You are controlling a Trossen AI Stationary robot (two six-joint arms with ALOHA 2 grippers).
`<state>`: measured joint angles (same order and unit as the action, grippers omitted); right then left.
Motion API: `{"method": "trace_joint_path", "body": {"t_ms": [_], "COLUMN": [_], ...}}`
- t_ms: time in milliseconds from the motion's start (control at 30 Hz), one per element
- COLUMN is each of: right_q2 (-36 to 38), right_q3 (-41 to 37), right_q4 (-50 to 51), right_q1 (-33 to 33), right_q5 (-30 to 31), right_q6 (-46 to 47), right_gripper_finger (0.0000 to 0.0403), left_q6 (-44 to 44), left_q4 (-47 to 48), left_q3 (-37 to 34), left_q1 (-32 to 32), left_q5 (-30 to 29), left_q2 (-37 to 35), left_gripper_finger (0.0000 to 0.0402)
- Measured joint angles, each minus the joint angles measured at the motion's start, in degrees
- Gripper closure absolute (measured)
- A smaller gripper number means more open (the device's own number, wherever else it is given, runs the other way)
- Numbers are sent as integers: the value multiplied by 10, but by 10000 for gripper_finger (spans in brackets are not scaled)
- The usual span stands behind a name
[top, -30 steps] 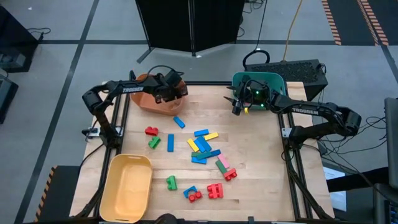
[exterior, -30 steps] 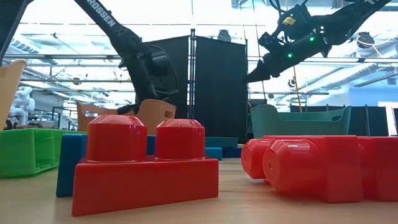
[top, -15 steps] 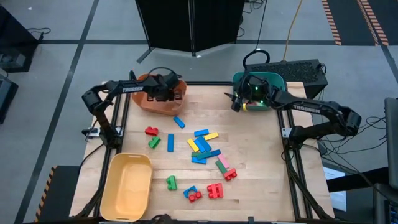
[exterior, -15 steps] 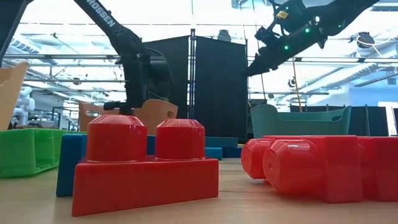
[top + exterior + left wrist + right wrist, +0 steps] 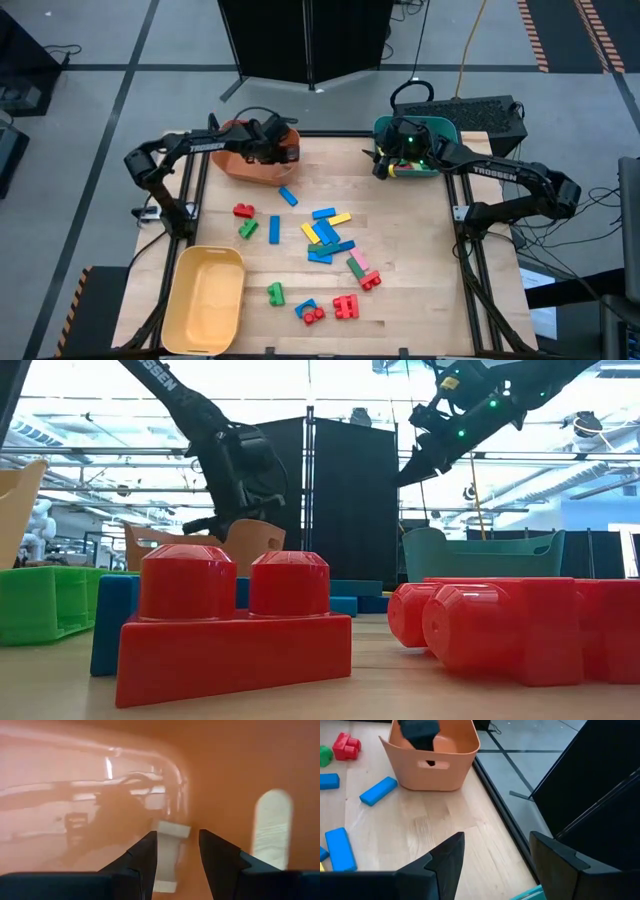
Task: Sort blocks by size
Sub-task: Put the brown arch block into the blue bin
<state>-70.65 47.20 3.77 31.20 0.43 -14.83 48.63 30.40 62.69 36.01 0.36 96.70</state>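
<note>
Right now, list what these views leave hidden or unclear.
- Orange bin contents: high view, covered by the left gripper; left wrist view shows orange wall and two unclear pale shapes.
- Teal bin contents: high view, covered by the right gripper.
- Far blocks: low view, hidden behind the red brick.
</note>
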Motion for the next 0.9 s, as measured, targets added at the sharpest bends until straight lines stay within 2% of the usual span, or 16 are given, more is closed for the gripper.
{"method": "trace_joint_path", "body": {"t_ms": [367, 900], "right_q2": [0, 0], "right_q3": [0, 1], "right_q4": [-1, -1], "right_q1": [0, -1], "right_q5": [6, 14], "right_q6": [27, 27], "right_gripper_finger": [193, 193], "left_q6": [0, 5], "left_q4": [-14, -62], "left_q3": [-12, -10], "left_q1": [-34, -45], "left_q5": [-13, -4], "left_q2": [2, 76], "left_gripper_finger": [261, 261]}}
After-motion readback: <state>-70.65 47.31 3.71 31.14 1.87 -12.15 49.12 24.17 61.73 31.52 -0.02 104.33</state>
